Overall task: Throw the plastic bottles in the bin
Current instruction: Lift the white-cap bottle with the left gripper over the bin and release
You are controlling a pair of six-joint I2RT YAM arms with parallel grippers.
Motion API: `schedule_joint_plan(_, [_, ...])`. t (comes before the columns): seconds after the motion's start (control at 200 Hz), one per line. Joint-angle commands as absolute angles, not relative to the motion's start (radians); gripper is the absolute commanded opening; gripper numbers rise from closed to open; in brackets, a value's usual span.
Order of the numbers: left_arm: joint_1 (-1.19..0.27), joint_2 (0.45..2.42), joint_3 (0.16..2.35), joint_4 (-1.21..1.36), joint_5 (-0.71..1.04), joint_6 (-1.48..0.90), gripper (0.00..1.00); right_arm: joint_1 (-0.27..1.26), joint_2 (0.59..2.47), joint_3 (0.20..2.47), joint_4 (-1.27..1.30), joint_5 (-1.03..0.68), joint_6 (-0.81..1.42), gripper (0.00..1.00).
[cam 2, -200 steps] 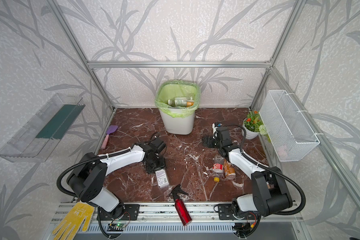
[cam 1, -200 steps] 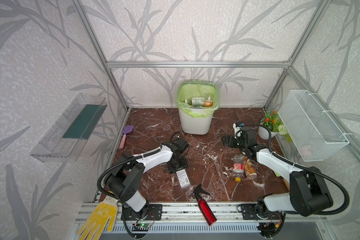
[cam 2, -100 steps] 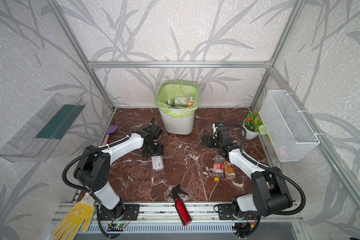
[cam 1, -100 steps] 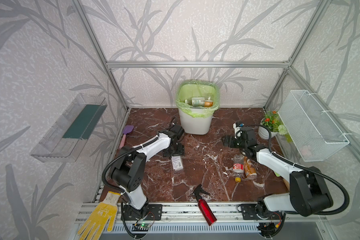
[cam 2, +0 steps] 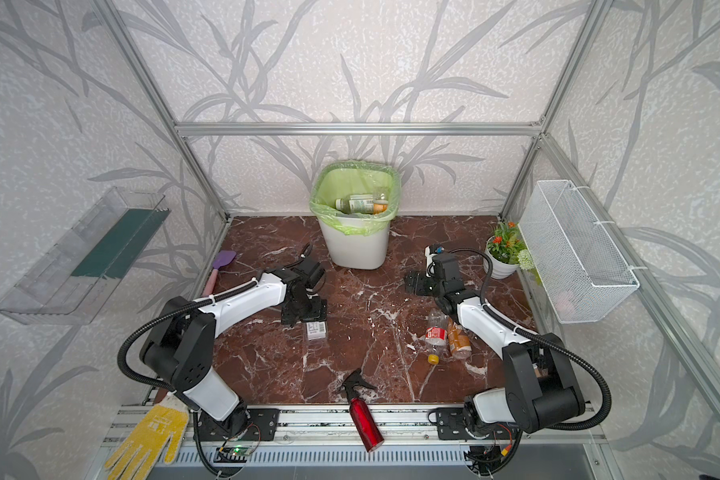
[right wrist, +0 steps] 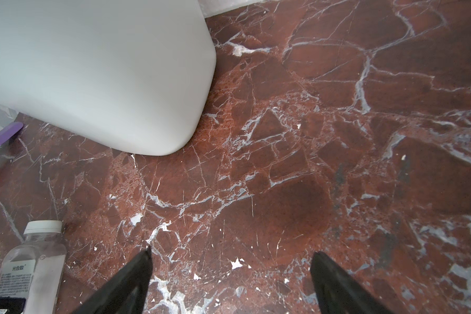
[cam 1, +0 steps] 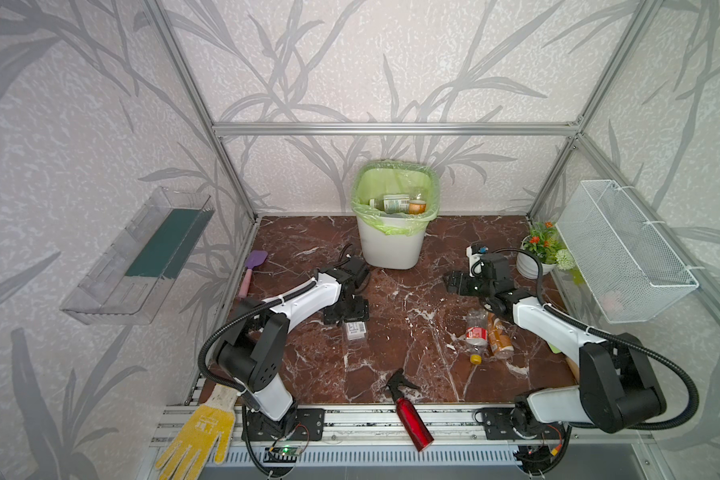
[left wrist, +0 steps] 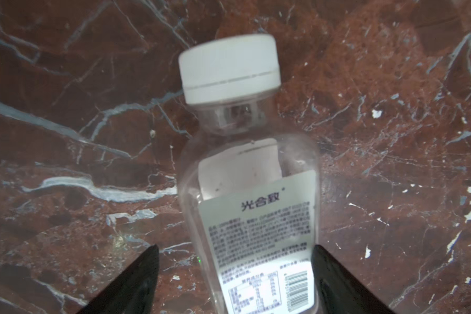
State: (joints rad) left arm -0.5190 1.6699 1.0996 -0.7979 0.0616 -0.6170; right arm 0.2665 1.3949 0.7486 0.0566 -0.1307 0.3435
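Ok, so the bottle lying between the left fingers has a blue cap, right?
Not blue. The left wrist view shows the bottle has a white cap; it does lie on the marble between the open left fingers.

Bottles lying on floor: 3, namely white-capped bottle [cam 1: 356,330], red-labelled bottle [cam 1: 475,330], brown-labelled bottle [cam 1: 499,338]. At least 2 further bottles [cam 1: 395,204] inside the bin [cam 1: 391,249]; exact count unclear. One each: spray bottle [cam 1: 412,419], glove [cam 1: 196,436], spatula [cam 1: 252,266], flower pot [cam 1: 531,268], wire basket [cam 1: 624,253], clear shelf [cam 1: 142,257].
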Motion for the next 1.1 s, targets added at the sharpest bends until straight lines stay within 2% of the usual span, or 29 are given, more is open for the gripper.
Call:
schedule_joint_plan(0.0, [-0.537, 1.689, 1.088, -0.766, 0.073, -0.681, 0.83, 0.261, 1.385, 0.753, 0.063, -0.114, 0.335, 0.92])
schedule_joint_plan(0.455, [-0.551, 1.750, 1.049, -0.718, -0.004, -0.698, 0.66, 0.261, 1.384, 0.743, 0.068, -0.109, 0.336, 0.92])
schedule_joint_plan(0.6, [-0.550, 1.710, 1.044, -0.722, -0.034, -0.687, 0.59, 0.261, 1.376, 0.741, 0.059, -0.103, 0.335, 0.92])
schedule_joint_plan(0.845, [-0.551, 1.486, 0.934, -0.606, -0.090, -0.655, 0.58, 0.261, 1.396, 0.754, 0.053, -0.107, 0.333, 0.92])
schedule_joint_plan(1.095, [-0.545, 1.093, 0.848, -0.472, -0.205, -0.512, 0.58, 0.272, 1.396, 0.785, 0.033, -0.113, 0.324, 0.91])
